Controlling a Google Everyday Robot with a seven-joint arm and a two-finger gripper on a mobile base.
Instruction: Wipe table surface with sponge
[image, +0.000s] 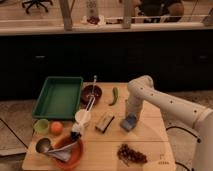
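While pincer (131, 117) sits atop sponge (127, 125), grip state unclear, long axis approx diagonal on table surface (150, 142)

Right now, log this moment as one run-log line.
task: wipe | gripper: low, at sponge | sponge: on table surface, right of centre | nearby: tan block beside sponge

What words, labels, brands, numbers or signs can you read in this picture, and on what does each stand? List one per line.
No text here reads clearly.
Small dark marking near the front right corner of the table surface: too blurred to read.
The gripper, down at the sponge: no label visible on either.
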